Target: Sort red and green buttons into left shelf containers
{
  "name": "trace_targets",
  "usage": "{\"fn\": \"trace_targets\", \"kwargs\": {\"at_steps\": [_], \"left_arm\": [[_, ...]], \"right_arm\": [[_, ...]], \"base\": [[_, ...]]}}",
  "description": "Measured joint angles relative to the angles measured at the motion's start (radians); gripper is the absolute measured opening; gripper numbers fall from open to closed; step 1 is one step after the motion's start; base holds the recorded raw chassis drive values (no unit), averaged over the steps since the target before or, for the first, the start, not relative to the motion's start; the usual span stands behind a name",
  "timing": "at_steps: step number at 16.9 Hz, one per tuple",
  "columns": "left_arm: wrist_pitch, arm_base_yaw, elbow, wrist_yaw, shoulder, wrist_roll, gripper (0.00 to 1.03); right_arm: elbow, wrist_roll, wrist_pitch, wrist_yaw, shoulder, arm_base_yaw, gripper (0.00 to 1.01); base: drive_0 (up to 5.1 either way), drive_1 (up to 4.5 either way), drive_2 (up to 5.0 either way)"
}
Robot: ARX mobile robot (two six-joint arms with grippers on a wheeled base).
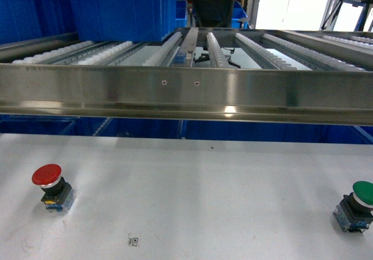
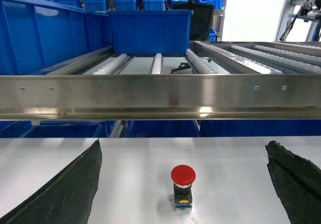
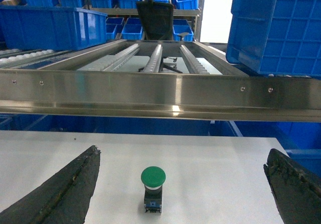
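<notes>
White tabletop point(image 1: 192, 196) carries my red button point(image 2: 183, 176) dead ahead between the left gripper's point(image 2: 183, 184) spread fingers, green button point(image 3: 152, 178) likewise centred for the right gripper point(image 3: 183, 184).

red button point(image 1: 47, 175) upright left, green button point(image 1: 362, 193) right (table), blue bins point(image 1: 119, 12) behind

**Roller rack behind white table, bright doorway beyond**

A white table point(image 1: 192, 196) fills the foreground. Behind it runs a steel rail point(image 1: 186, 91) fronting a roller-conveyor rack point(image 1: 256, 50). A black office chair point(image 1: 213, 3) stands beyond the rack. Bright light enters right of the chair.
</notes>
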State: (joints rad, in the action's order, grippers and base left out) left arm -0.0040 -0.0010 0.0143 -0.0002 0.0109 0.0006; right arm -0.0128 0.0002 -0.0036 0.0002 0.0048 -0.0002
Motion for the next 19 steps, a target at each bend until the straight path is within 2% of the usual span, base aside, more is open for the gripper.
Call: {"fn": "trace_targets", "kwargs": {"at_steps": [19], "left_arm": [[0.000, 0.000, 0.000, 0.000, 0.000, 0.000, 0.98]], "right_arm": [[0.000, 0.000, 0.000, 0.000, 0.000, 0.000, 0.98]], "base": [[0.0, 0.00, 0.0]]}}
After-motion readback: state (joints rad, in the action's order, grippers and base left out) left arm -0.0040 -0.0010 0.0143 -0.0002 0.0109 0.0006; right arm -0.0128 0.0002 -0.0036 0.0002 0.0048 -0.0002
